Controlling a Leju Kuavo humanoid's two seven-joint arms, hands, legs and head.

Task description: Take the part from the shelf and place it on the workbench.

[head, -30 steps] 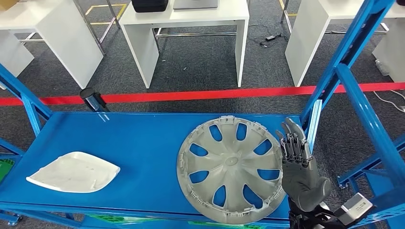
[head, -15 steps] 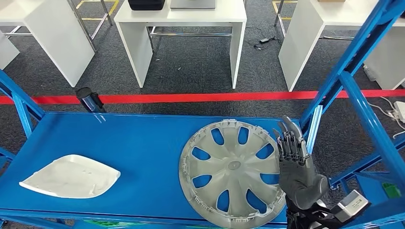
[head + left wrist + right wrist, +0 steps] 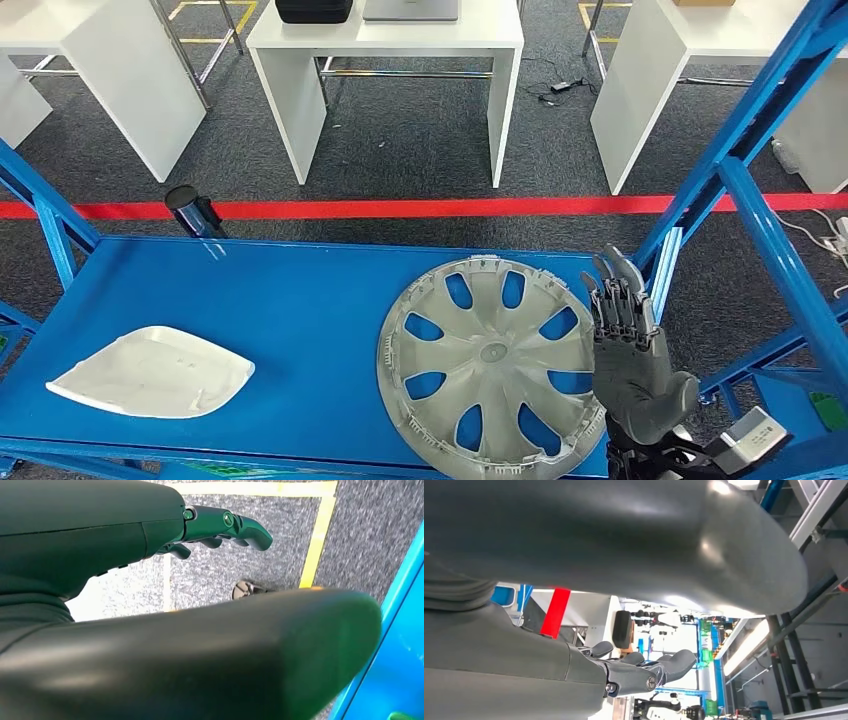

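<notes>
A workshop test floor: blue steel shelving [image 3: 300, 320], white workbenches [image 3: 385, 45], red floor tape [image 3: 400, 208].

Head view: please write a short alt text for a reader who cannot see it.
A grey wheel cover lies flat on a blue shelf; the robot's right hand is raised beside its right edge, fingers straight. A white part lies further left.

The wheel cover [image 3: 492, 363] lies flat on the shelf [image 3: 300, 300], on its right side. My right hand [image 3: 630, 350] is just beside its right edge. A flat plate [image 3: 150, 372] lies far left.
</notes>
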